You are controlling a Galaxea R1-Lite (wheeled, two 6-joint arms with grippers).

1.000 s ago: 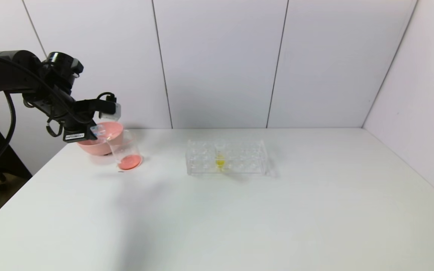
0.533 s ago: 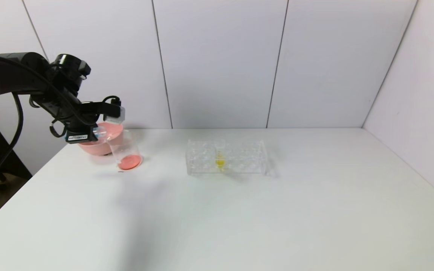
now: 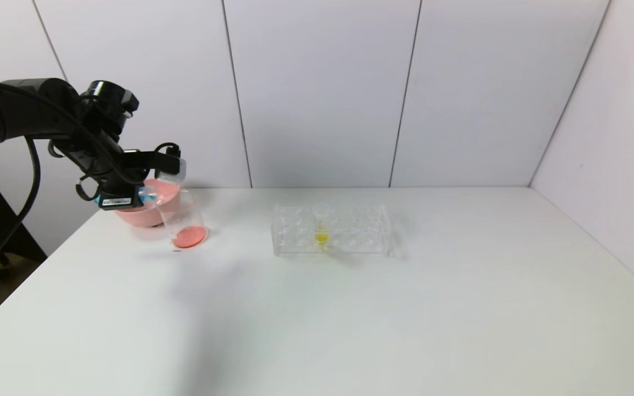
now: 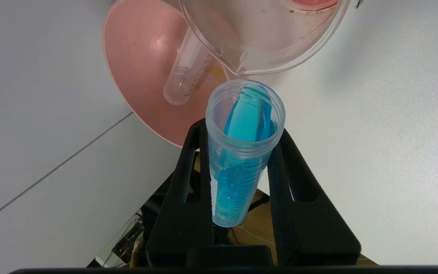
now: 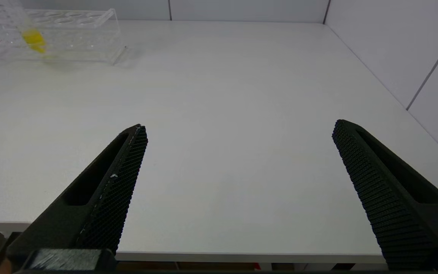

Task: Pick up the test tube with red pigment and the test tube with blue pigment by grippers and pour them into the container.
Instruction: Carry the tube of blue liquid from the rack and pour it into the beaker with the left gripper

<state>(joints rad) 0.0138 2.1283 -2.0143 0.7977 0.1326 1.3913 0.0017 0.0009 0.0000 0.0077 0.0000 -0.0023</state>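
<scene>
My left gripper is shut on the test tube with blue pigment. It holds the tube tilted, with the open mouth just short of the pouring lip of the container. Blue liquid reaches close to the tube's mouth. The container is a clear beaker at the table's far left with red-orange liquid at its bottom. No tube with red liquid shows; an empty clear tube lies in the pink bowl. My right gripper is open and empty above the table's front edge.
The pink bowl stands right behind the beaker, touching or nearly touching it. A clear plastic rack in the middle of the table holds a tube with yellow liquid; the rack also shows in the right wrist view. Walls close off the back and right.
My left gripper has tilted a little, almost in place beside the beaker, holding the blue tube. The beaker, bowl and rack have not moved.
</scene>
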